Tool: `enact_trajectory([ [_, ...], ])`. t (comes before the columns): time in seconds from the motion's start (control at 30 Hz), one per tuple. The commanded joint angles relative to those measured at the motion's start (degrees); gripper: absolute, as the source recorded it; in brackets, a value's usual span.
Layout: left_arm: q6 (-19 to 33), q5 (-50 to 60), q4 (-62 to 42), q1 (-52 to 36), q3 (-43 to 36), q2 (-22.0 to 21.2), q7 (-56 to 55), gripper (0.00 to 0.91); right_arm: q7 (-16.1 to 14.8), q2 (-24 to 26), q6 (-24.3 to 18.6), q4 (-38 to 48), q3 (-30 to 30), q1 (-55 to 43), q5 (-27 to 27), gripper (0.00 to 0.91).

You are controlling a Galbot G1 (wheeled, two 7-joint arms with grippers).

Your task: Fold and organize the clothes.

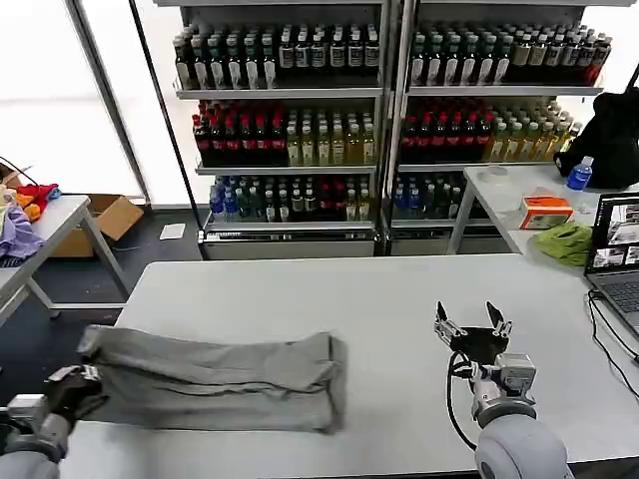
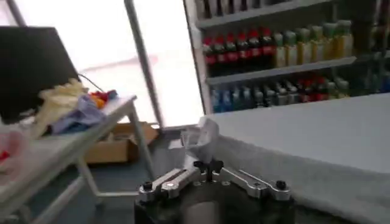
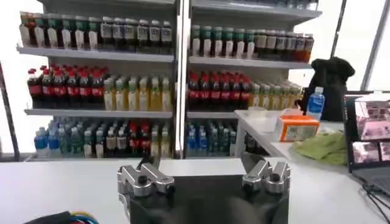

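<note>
Mid-fold: the left gripper [image 1: 82, 384], jaws pinching the grey shirt [image 1: 215, 377] end, should carry it across; the right gripper [image 1: 472, 326] waits, jaws spread.

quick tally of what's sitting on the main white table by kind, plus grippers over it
Grey shirts, folded into a long bundle: 1
Laptops, at the table's right edge: 1
Grippers: 2, the left gripper at the bundle's left end, the right gripper open above bare table
Total: 4
</note>
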State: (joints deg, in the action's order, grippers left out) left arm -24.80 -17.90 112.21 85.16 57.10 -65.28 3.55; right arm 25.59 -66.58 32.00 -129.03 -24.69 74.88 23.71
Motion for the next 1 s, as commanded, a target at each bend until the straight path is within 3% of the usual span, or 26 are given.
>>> enact_trajectory([
  [0.03, 1.6, 4.3, -0.1, -1.5, 7.3, 5.9, 0.4, 0.000, 0.1, -0.1, 0.1, -0.4, -0.4, 0.1, 0.1, 0.907],
  [0.33, 0.5, 8.9, 7.3, 0.4, -6.3, -1.1, 0.5, 0.000, 0.0, -0.7, -0.3, -1.2, -1.4, 2.1, -1.3, 0.907],
  [0.6, -3.3, 4.9, 11.2, 0.8, -20.7, -4.6, -1.5, 0.000, 0.0, -2.0, -0.4, -2.2, -1.6, 4.0, -3.1, 0.907],
  [1.0, -8.0, -1.1, 10.1, -2.8, -31.5, -7.1, -5.3, 0.000, -0.4, -3.4, -1.9, -3.0, -2.3, 8.3, -4.8, 0.907],
])
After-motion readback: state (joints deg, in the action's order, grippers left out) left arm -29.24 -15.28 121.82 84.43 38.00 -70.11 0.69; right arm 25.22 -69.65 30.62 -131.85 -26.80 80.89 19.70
